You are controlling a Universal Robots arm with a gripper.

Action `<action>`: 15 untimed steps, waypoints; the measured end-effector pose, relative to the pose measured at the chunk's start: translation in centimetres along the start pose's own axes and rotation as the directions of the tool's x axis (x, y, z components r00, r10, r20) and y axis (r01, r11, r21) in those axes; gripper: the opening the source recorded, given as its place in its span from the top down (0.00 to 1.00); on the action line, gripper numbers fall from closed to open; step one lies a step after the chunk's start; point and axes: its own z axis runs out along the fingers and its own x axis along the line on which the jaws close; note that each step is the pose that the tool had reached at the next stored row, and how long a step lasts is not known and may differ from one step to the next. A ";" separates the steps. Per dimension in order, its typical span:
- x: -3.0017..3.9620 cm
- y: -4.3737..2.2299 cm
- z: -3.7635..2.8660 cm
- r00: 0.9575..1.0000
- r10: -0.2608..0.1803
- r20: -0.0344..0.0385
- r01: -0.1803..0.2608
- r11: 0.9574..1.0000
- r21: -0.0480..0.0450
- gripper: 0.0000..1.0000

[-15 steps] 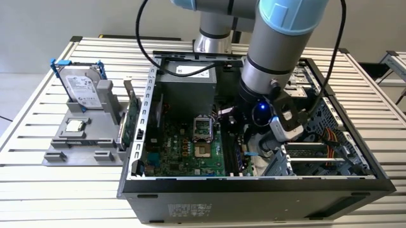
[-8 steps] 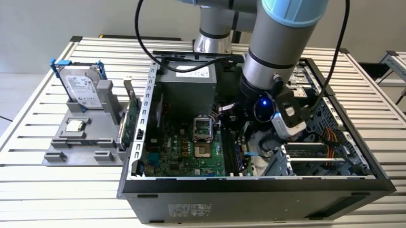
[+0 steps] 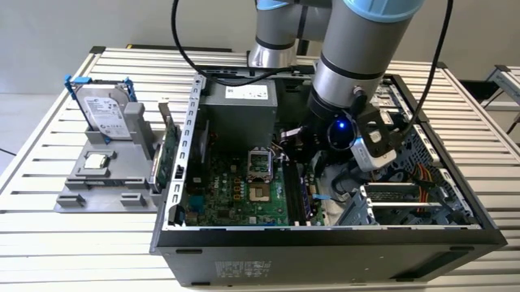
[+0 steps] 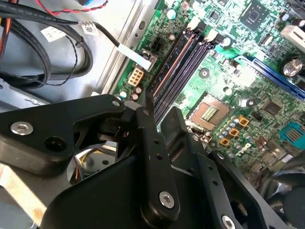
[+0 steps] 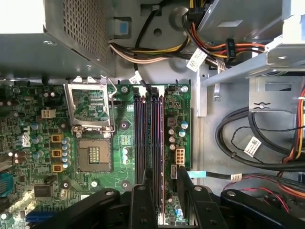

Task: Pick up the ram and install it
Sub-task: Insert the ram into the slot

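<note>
Exterior view: an open computer case is laid on its side on a slatted metal table; the robot arm is lowered into it from above, with the gripper set down over the memory slots of the green motherboard, just beside the empty processor socket. A grey fixture is placed on the table at the exterior view's left of the case, in which a hard drive in a blue-tabbed frame is stood upright and a green expansion card is stood on edge next to the case wall. Second wrist view: the black gripper is seen close up, its jaws held open over a thin dark edge, taken to be the ram, which is lined up along the memory slots; the jaws are not clamped on it. The processor socket is shown beside the slots, and black cables are coiled over the case floor. First wrist view: the gripper is positioned over the end of the memory slots, with the ram seen as a dark strip standing in one of them. The processor socket, the perforated power supply and a bundle of coloured wires are also recorded.
</note>
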 end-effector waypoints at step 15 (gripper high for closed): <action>0.00 0.00 -0.02 1.000 0.000 0.000 0.000 1.000 0.004 1.00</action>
